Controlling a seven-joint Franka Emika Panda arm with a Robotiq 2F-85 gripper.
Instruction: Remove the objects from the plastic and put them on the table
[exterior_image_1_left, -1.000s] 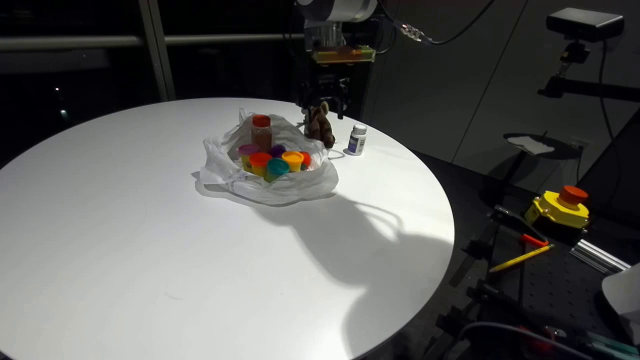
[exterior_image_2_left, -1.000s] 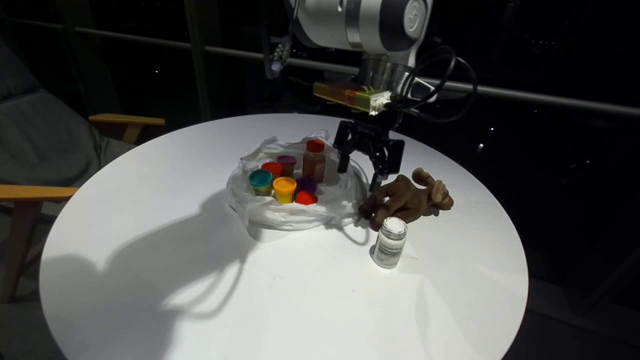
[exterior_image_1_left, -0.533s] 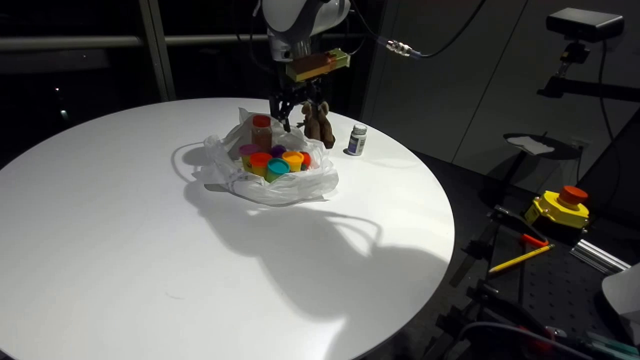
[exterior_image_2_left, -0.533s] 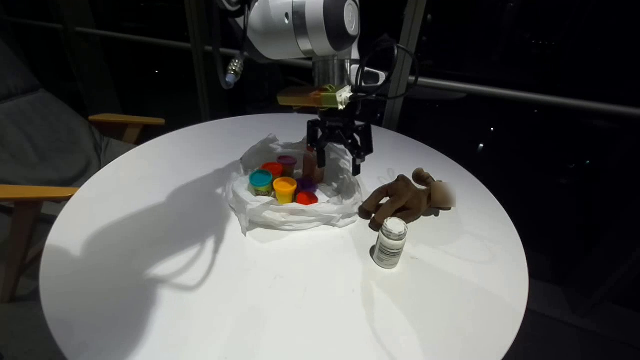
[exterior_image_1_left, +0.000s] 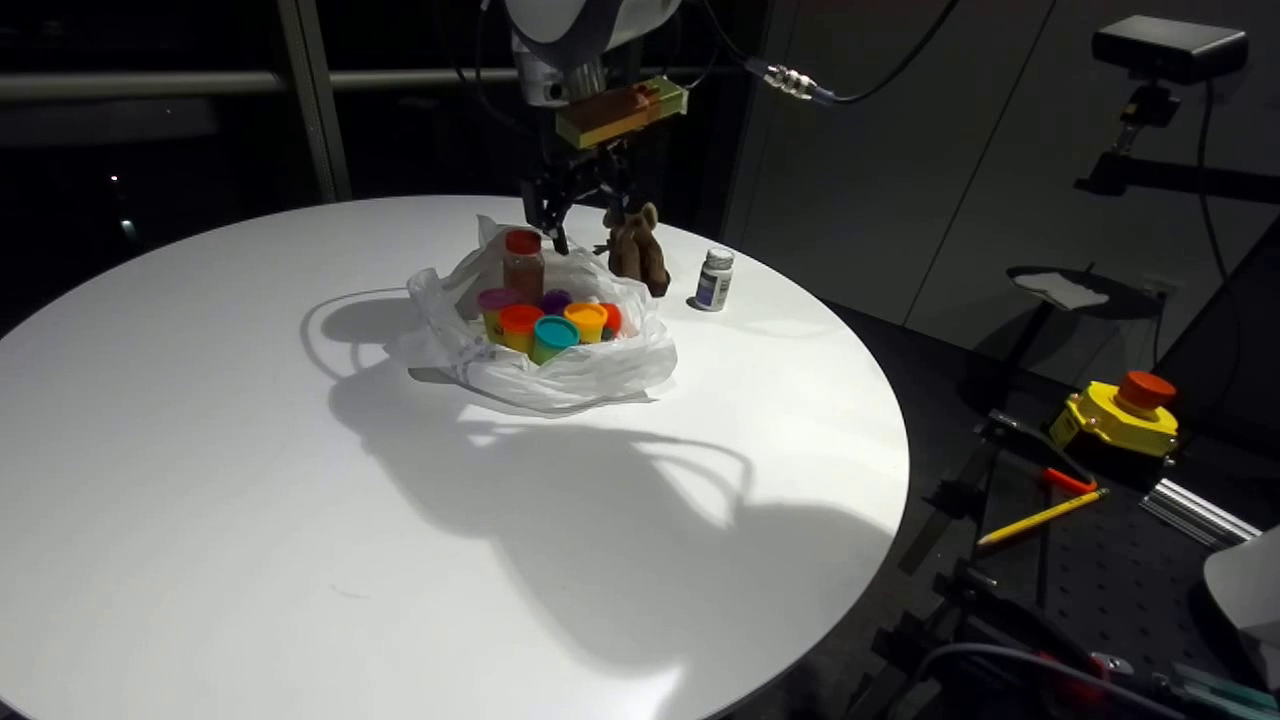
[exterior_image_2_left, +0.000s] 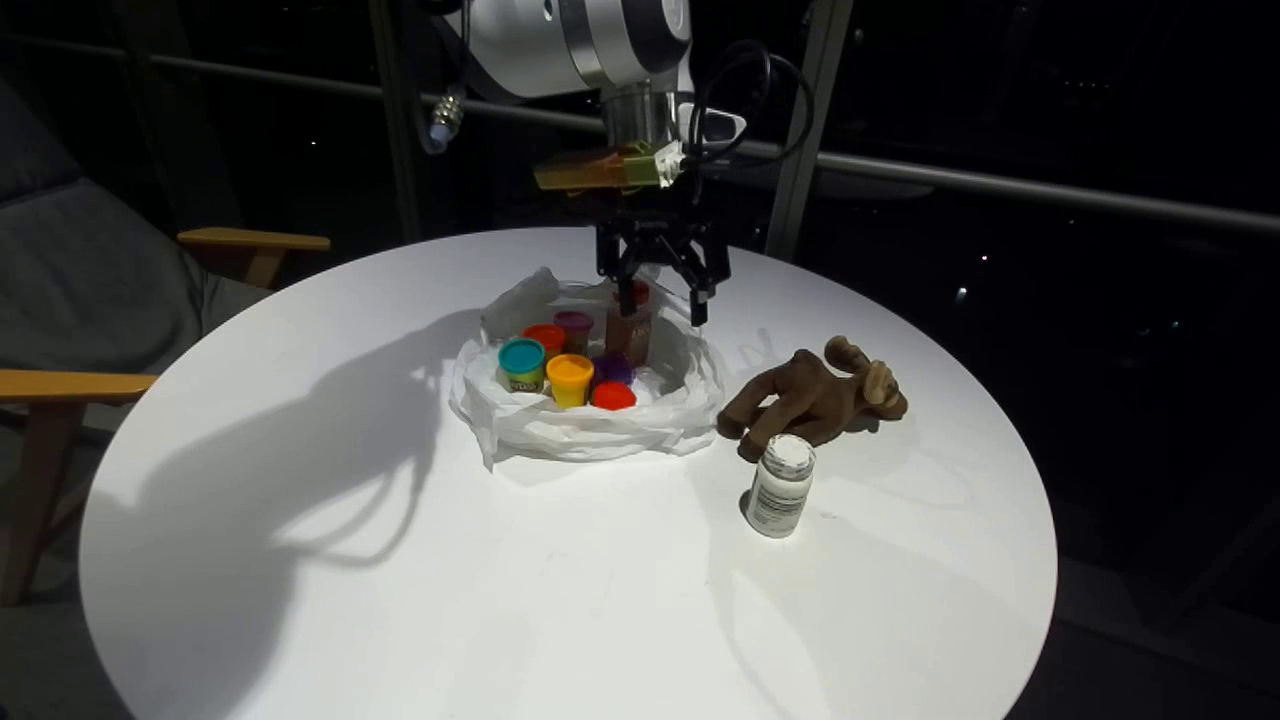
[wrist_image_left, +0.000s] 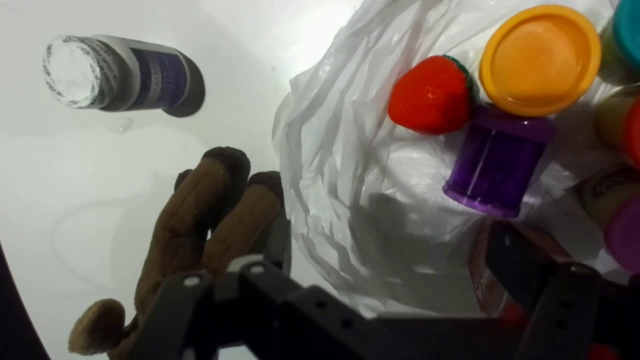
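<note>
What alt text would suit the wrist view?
An open gripper hangs over the edge of a plastic bag holding a toy strawberry, a purple container and lidded tubs; beside the bag on the table, a brown plush animal and a white bottle.

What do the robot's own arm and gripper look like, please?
The arm is white with grey and black bands and a metallic collar. Black cables loop beside it, and a yellow-green and orange block sits above the black gripper, which has two jointed fingers.

bag (wrist_image_left: 330, 145) — crinkled plastic | plush animal (exterior_image_2_left: 812, 398): matt cloth | purple container (wrist_image_left: 497, 165): glossy plastic | tabletop (exterior_image_2_left: 600, 590): smooth | armrest (exterior_image_2_left: 250, 239) — wood
</note>
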